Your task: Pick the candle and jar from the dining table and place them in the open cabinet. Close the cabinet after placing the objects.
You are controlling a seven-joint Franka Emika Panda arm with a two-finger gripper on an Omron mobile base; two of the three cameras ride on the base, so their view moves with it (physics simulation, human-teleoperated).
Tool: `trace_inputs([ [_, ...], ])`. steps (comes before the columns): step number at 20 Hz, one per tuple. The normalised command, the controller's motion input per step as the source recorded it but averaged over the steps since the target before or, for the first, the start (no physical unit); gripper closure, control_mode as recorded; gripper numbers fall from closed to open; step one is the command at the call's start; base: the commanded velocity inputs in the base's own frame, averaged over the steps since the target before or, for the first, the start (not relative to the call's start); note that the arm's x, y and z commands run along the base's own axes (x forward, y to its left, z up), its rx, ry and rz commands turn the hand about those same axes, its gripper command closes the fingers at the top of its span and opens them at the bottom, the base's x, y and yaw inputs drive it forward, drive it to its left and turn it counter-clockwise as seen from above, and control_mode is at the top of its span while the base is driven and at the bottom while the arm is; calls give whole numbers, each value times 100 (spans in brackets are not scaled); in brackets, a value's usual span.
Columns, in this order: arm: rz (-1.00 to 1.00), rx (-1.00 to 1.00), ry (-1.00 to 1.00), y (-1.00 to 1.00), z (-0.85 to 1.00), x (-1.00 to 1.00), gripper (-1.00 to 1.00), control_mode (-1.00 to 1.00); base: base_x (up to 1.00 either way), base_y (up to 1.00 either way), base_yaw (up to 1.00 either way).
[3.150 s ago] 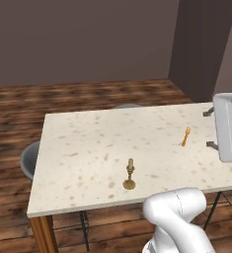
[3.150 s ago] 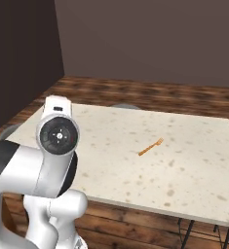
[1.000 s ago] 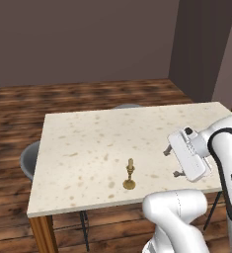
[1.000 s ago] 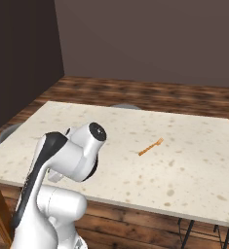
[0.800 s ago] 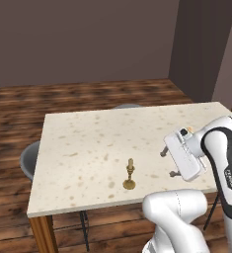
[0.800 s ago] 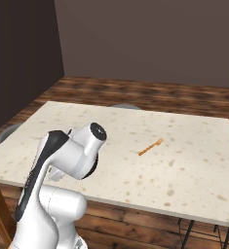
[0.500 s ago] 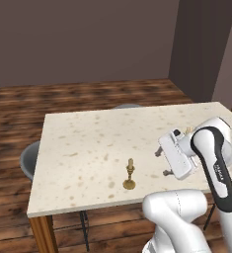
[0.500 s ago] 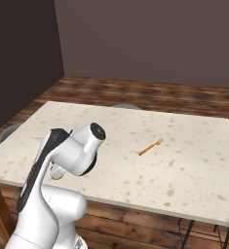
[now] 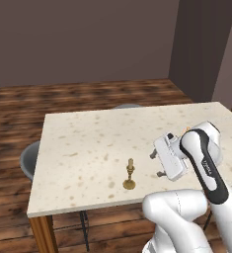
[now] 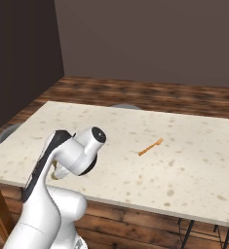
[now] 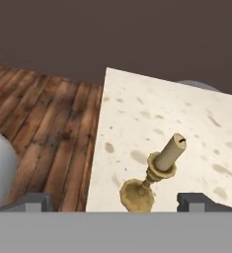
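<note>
No brand, label or legible writing on any item; faint dark lettering along the arm's forearm in the left base view is too small to read.

Left to right in the left base view: a grey chair seat projects past the left edge of the desk; the desk top is cream stone with brown speckles, carried on a wooden leg at the near left corner; the candle stands upright near the front edge, a cream stub on a slim brass holder with a round base; just right of it the claw is turned toward the candle and apart from it, fingers spread wide, nothing between them.

In the hand view the candle lies between the two finger tips and beyond them, near the desk's edge, untouched.

In the right base view a small orange fork-like item lies flat toward the middle of the desk, well apart from the arm.

Room: dark wood plank floor; plain brown-grey walls.
</note>
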Motion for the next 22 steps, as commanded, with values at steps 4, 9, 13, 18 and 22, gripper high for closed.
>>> trace_inputs([
  [4,-2,0,0,2,-30,25,-100,-100,0,0,0],
  [9,-3,0,3,3,-23,26,-100,-100,0,0,0],
  [13,-3,0,5,3,-23,26,-100,-100,0,0,0],
  [18,-2,0,5,3,-21,23,-100,-100,0,0,0],
  [22,-2,0,4,4,-18,22,-100,-100,0,0,0],
])
